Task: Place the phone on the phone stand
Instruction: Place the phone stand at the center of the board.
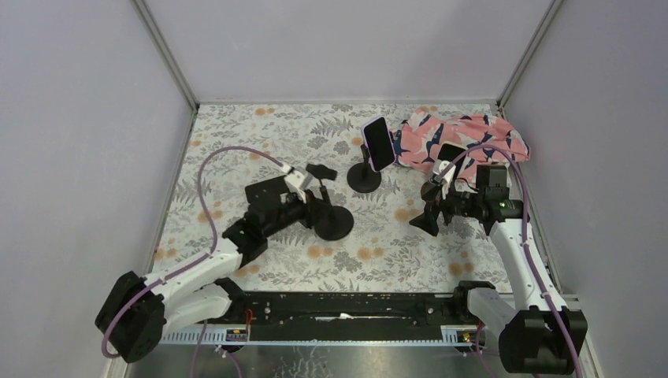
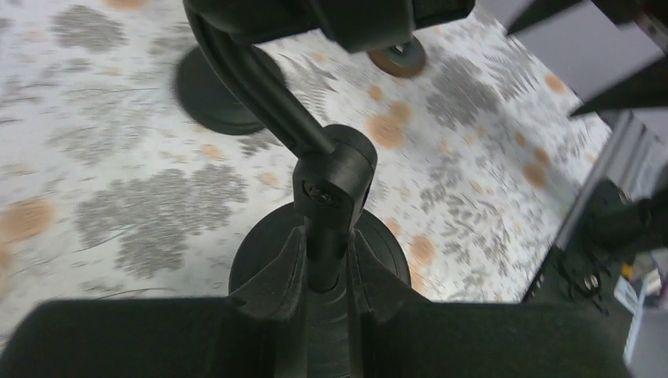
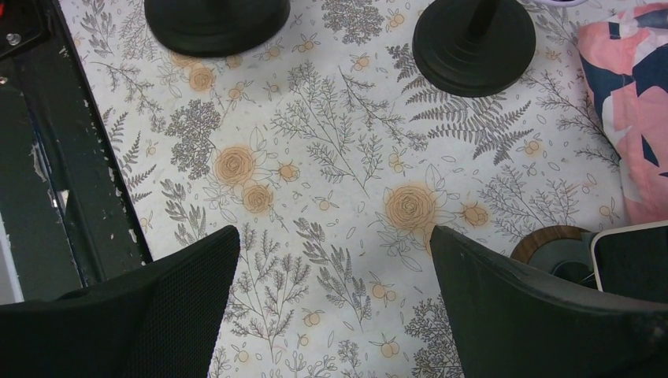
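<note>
3 stands, 1 empty.
The left claw [image 2: 324, 260] grips the near stand [image 1: 335, 223] by its stem; the right claw [image 3: 335, 252] is wide, holding nothing. The phone [image 1: 451, 153] is on the left by the left arm. Next, I think, the left claw must set the stand down, then go grab the phone.

L end effector [image 2: 325, 264] gripping phone stand [image 2: 335, 177] stem over floral cloth [image 2: 118, 197].

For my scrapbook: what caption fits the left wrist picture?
Left gripper pinches the stem of the phone stand above the flowery tablecloth.
</note>
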Tool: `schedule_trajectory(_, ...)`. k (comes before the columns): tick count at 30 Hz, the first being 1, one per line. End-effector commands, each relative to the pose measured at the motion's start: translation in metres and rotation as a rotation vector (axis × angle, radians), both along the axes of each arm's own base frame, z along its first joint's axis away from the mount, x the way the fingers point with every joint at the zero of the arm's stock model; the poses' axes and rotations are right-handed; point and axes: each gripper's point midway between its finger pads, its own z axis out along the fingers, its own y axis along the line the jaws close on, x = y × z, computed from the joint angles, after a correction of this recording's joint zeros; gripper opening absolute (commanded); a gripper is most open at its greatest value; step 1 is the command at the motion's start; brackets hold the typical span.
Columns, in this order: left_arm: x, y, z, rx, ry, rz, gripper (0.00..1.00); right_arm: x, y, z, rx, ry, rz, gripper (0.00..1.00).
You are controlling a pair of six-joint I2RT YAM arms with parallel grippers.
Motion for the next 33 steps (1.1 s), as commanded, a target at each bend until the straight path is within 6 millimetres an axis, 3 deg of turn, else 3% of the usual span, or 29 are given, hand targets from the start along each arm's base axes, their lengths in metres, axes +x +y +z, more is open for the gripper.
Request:
schedule_trajectory(1, -0.011, -0.042, 0.031, -0.054, -0.208, -0.08, 0.0, 0.001, 0.003, 0.01, 0.018, -0.019, 0.032, 1.0)
schedule_trajectory(10, -0.027, -0.102, 0.0, 0.029, -0.302, -0.169, 0.0, 0.001, 0.002, 0.007, 0.015, -0.006, 0.037, 1.0)
schedule_trajectory(24, 0.002, -0.127, -0.026, 0.068, -0.392, -0.119, 0.01, 0.001, 0.002, 0.005, 0.012, -0.003, 0.037, 1.0)
schedule_trajectory(27, 0.005, -0.129, -0.039, 0.09, -0.372, -0.118, 0.14, 0.0, 0.003, 0.005, 0.015, -0.002, 0.039, 1.0)
schedule_trajectory(33, -0.01, -0.122, -0.037, 0.06, -0.336, -0.149, 0.59, 0.0, 0.003, 0.004, 0.018, 0.002, 0.039, 1.0)
